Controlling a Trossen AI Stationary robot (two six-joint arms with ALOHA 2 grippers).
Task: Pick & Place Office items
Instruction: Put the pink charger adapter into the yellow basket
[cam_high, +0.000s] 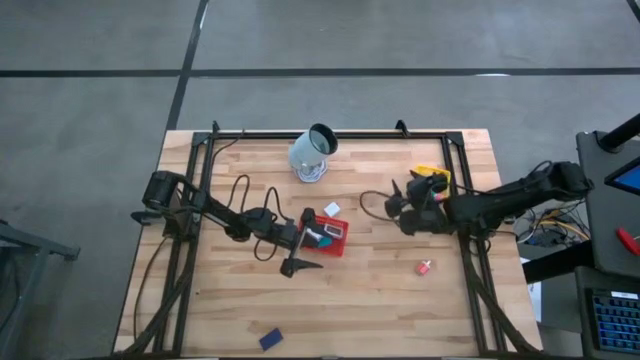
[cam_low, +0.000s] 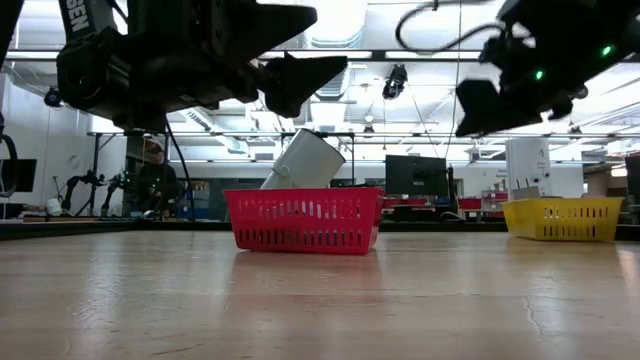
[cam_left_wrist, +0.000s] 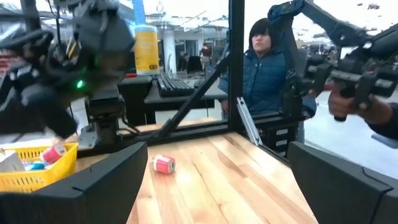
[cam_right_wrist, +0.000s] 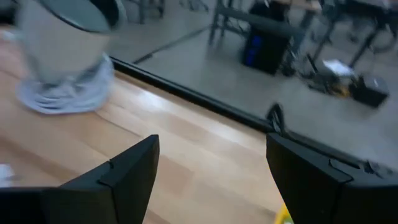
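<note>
My left gripper (cam_high: 303, 246) stands open and level beside the red mesh tray (cam_high: 340, 247), on the tray's left side, with nothing between its fingers. Small white, dark and teal office items (cam_high: 322, 235) lie in that tray, and a white one (cam_high: 332, 210) lies at its far edge. My right gripper (cam_high: 393, 203) hangs open above the table near the yellow mesh tray (cam_high: 432, 180), which holds several items (cam_left_wrist: 51, 154). A pink-red item (cam_high: 424, 267) (cam_left_wrist: 164, 163) and a dark blue item (cam_high: 271, 339) rest on the tabletop.
A large pale cup (cam_high: 313, 153) (cam_right_wrist: 65, 46) stands tilted on a grey cloth at the table's far side. A black frame (cam_high: 330, 133) runs along the table's far, left and right sides. A person (cam_left_wrist: 264, 68) in a blue jacket sits beyond the table.
</note>
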